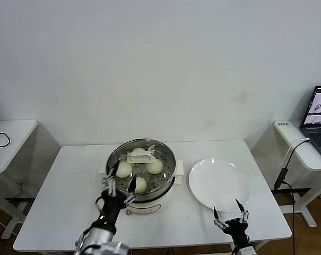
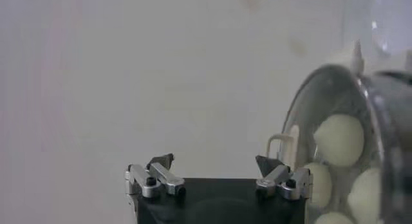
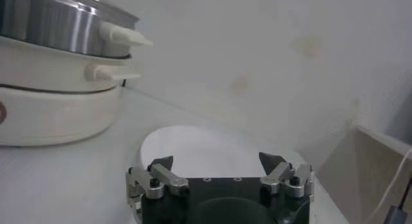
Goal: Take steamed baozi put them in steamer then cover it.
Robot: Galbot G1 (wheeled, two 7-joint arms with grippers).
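The steamer [image 1: 141,172] stands a little to the 9 o'clock side of the middle of the white counter [image 1: 59,202], a shiny steel basket on a cream pot base with side handles. The cover [image 1: 141,155], clear glass with a metal rim and a cream bar handle at its centre, sits on top of it. Through the glass the steamed baozi [image 1: 155,166] show as pale round buns close together on the perforated floor; three are plain in the head view and a fourth is partly hidden under the handle at 12 o'clock. The left gripper [image 1: 118,187] is at the steamer's 7 o'clock edge, raised just beside the rim, its jaws spread wide and holding nothing; in the left wrist view the two fingertips [image 2: 161,162] stand well apart with only the wall behind them and the covered steamer off to one side. The right gripper [image 1: 229,210] waits near the counter's 5 o'clock edge, just at the near rim of the flat white plate [image 1: 219,183], which lies beside the steamer at its 3 o'clock; its jaws are likewise wide open and empty.
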